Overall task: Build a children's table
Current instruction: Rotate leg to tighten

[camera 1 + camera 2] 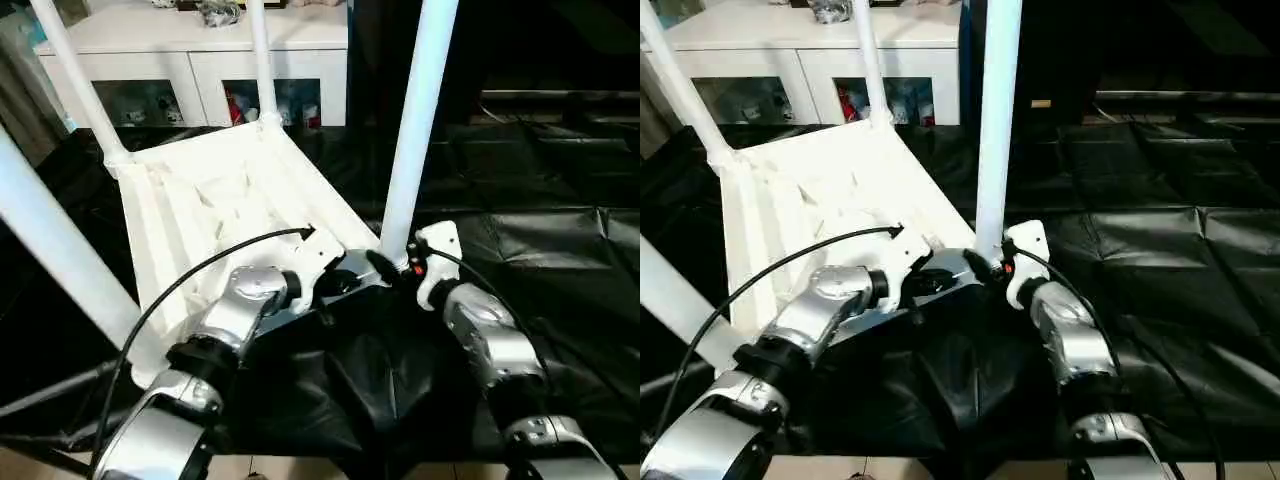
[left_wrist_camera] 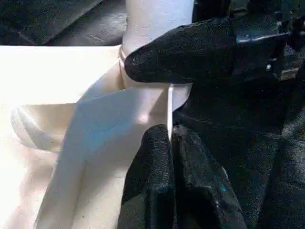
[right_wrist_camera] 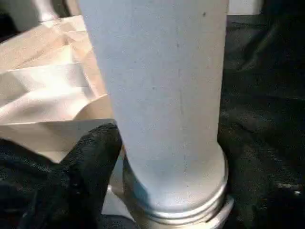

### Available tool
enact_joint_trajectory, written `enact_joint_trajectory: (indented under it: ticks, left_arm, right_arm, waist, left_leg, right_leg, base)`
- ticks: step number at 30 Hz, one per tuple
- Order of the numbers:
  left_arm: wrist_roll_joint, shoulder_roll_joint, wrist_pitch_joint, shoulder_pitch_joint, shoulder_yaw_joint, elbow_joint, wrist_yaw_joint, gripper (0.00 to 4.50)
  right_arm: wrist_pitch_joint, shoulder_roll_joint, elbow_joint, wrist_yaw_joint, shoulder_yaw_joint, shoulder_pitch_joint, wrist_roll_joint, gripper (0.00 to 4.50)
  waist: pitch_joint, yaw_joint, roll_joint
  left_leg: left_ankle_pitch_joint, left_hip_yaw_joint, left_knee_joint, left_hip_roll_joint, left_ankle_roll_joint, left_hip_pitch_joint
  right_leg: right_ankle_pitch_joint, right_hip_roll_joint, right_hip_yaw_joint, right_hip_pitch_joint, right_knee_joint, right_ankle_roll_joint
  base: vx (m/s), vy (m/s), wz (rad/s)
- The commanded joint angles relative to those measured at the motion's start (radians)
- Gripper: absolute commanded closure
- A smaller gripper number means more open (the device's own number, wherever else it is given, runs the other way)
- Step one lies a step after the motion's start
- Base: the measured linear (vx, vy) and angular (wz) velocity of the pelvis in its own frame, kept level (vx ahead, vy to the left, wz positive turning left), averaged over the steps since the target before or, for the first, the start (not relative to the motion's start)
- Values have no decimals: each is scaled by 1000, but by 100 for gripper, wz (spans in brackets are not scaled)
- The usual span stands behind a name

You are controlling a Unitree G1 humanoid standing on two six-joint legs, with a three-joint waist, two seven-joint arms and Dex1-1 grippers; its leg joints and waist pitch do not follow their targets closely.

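white tabletop (image 1: 215,200) upside down on black sheet (image 1: 560,260), legs up; left fingers (image 2: 164,183) pinched on its rim, right fingers (image 3: 93,157) apart around near leg (image 1: 415,120).

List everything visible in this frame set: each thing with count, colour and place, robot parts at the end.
tabletop: one, white, upside down on the black sheet, ribbed underside up.
legs: four, white, standing up from the tabletop's corner sockets; the near right one rises between the two grippers.
black sheet: one, black, wrinkled, covering the work surface under the tabletop.
cabinet: one, white, glass-fronted, behind the tabletop, with small items inside and on top.
left gripper: one, black fingers, shut on the thin rim of the tabletop by the near right socket.
right gripper: one, black fingers, at the base of the near right leg.
forearms: two, silver, reaching in from the near edge.
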Motion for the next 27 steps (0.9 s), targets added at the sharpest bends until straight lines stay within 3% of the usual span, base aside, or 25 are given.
enact_joint_trajectory:
  ticks: [1, 3, 9, 10, 15, 18, 20, 27]
  left_arm:
    - [-36, -28, -55, -5, -43, -50, -76, 450]
    - [-37, 11, -64, 11, -59, -73, -145, 450]
    - [-56, 111, -49, 45, -68, -122, -313, 450]
    - [-59, 128, -40, 50, -70, -132, -340, 450]
    - [-79, 187, -17, 63, -69, -161, -426, 450]
    - [-92, 216, -8, 66, -66, -170, -460, 450]
    - [-93, 217, -8, 66, -64, -170, -462, 450]
    - [-83, 201, -5, 56, -49, -152, -400, 450]
  right_arm:
    - [14, 30, -13, 149, 121, 9, 9, 71]
    - [10, -23, -29, 229, 123, 8, 17, 69]
    - [19, -158, -68, 458, 135, 5, 41, 69]
    - [22, -172, -69, 486, 135, 3, 44, 97]
    - [25, -210, -63, 563, 147, -6, 49, 136]
    - [21, -216, -60, 589, 160, -8, 53, 155]
    - [22, -216, -60, 592, 161, -8, 55, 179]
    - [31, -184, -76, 559, 149, 19, 64, 188]
  waist:
    - [-57, 1, -18]
    - [-59, 5, -17]
    - [-69, 17, -16]
    - [-68, 20, -19]
    - [-62, 28, -20]
    - [-60, 24, -20]
    - [-61, 24, -21]
    - [-64, 25, -19]
  left_leg:
    - [-255, -18, -78, 31, 44, 12]
    - [-233, -17, -75, 32, 55, 13]
    - [-120, -12, -58, 37, 119, 11]
    - [-119, -11, -57, 37, 124, 10]
    - [-177, -11, -66, 41, 91, 16]
    - [-193, -12, -69, 40, 71, 15]
    - [-187, -12, -68, 40, 68, 15]
    - [-141, -11, -62, 38, 87, 13]
  right_leg:
    - [-221, -47, 24, 42, -75, -198]
    - [-195, -48, 23, 43, -71, -210]
    - [-3, -44, 18, 44, -44, -272]
    - [-3, -44, 18, 44, -44, -277]
    - [-118, -47, 21, 40, -52, -266]
    - [-147, -47, 21, 40, -54, -257]
    - [-140, -48, 23, 40, -54, -257]
    - [-82, -47, 21, 41, -47, -264]
  base:
    - [0, 0, 0]
    - [0, 0, 0]
    - [0, 0, 0]
    - [0, 0, 0]
    - [0, 0, 0]
    - [0, 0, 0]
    - [0, 0, 0]
    - [0, 0, 0]
